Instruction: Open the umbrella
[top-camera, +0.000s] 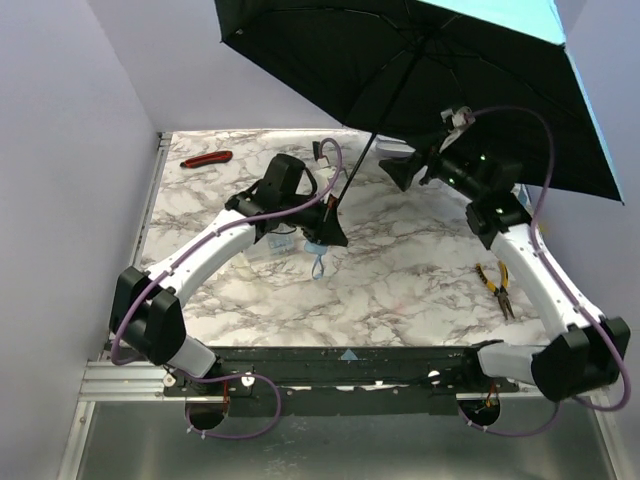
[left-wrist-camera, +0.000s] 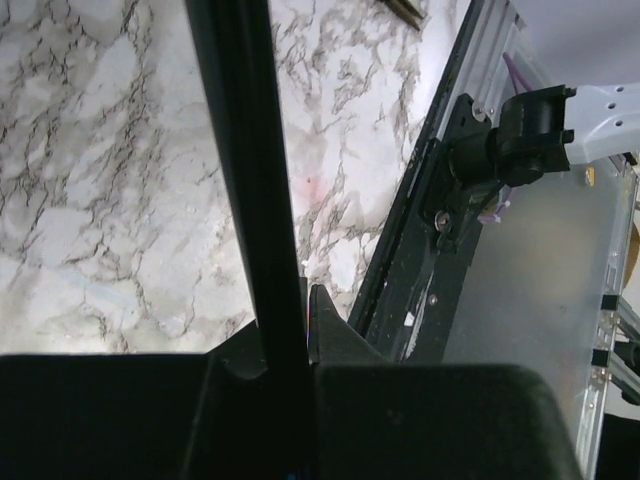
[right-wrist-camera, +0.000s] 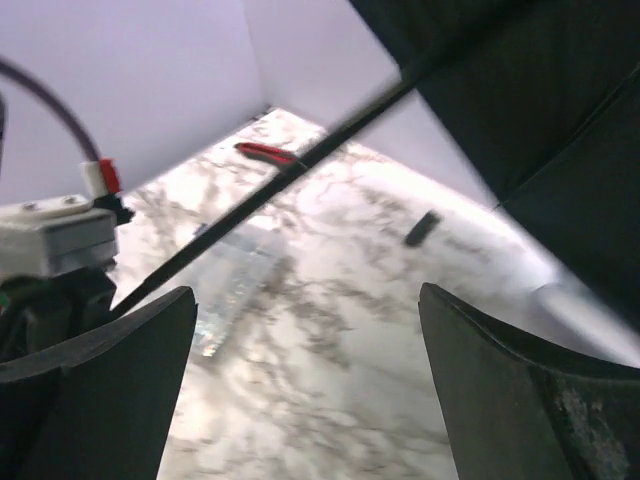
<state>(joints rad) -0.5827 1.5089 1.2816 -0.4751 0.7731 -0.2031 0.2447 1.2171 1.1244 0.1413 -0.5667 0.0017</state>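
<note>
umbrella (top-camera: 400, 60) fully open, canopy (top-camera: 480, 110) up at upper right with black underside showing, sky-blue outer skin visible along its top-right edge, thin black shaft (top-camera: 372, 135) tilted down-left from the hub, small blue handle (top-camera: 316, 247) with loop low over the bench (top-camera: 400, 290)

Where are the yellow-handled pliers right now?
In the top view, the pliers lie on the marble table's right side, close beside the right arm.

A white, marble-patterned table (top-camera: 400, 290) is enclosed by pale lavender walls (top-camera: 70, 150); a metal rail (top-camera: 120, 380) is fixed along its near edge.
</note>
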